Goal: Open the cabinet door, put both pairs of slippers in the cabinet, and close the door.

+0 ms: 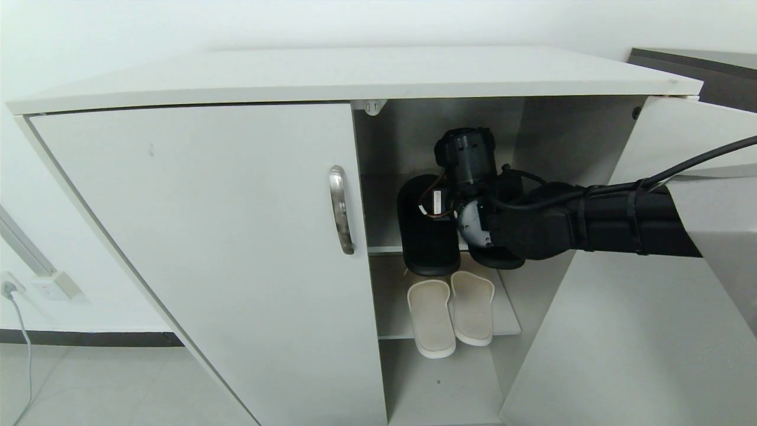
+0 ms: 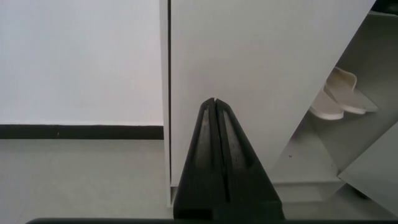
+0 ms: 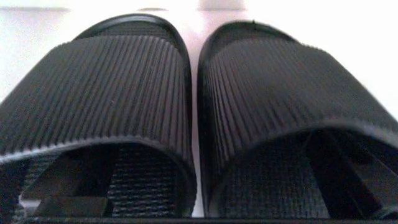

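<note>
The black slippers (image 1: pixel 429 236) lie on the upper shelf (image 1: pixel 381 236) of the cabinet (image 1: pixel 355 71), toes far and heels overhanging its near edge, straight beyond the right gripper (image 3: pixel 199 186), whose fingers look spread and released, so withdrawal probably runs straight nearward.

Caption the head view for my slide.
Right arm in the open cabinet with black slippers at the upper shelf; white slippers on the shelf below.

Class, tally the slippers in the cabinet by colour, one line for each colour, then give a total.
Black slippers: 2
White slippers: 2
Total: 4
</note>
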`<state>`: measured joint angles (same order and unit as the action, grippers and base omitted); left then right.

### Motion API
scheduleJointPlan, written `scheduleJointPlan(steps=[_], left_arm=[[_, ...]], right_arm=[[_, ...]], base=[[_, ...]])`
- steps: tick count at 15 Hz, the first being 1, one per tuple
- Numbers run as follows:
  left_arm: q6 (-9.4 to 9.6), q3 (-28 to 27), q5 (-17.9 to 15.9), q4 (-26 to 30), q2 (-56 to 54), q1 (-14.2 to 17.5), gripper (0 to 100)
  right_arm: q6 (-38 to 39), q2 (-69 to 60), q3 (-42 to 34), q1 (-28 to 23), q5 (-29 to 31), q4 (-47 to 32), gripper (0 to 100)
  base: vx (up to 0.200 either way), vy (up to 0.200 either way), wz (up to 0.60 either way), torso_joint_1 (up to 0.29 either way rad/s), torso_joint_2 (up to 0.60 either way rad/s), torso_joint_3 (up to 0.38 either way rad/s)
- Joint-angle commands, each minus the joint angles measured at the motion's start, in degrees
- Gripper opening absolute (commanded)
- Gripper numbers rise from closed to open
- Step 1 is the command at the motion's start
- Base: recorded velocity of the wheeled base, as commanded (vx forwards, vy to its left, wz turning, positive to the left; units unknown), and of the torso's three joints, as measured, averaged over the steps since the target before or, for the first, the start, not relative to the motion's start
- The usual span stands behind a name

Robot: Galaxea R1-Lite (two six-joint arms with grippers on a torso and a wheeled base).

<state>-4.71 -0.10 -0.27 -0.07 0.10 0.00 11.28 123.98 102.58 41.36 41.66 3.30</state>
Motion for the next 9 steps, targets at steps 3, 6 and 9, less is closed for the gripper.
scheduleJointPlan(steps=[3, 6, 9], left_arm=[[-0.04, 0.01, 0.0, -0.01, -0.01, 0.0, 0], [-0.04, 0.01, 0.0, -0.01, -0.01, 0.0, 0], [-0.04, 0.01, 0.0, -0.01, -0.01, 0.0, 0]], right_arm=[[1.56, -6.38, -6.08, 2.58, 0.44, 0.12, 100], [1.56, -9.11, -10.65, 3.73, 0.53, 1.35, 100], [1.56, -12.53, -15.84, 5.48, 0.53, 2.76, 100]], base=[[0.0, 0.0, 0.0, 0.0, 0.0, 0.0], [0.0, 0.0, 0.0, 0.0, 0.0, 0.0], [0.0, 0.0, 0.0, 0.0, 0.0, 0.0]])
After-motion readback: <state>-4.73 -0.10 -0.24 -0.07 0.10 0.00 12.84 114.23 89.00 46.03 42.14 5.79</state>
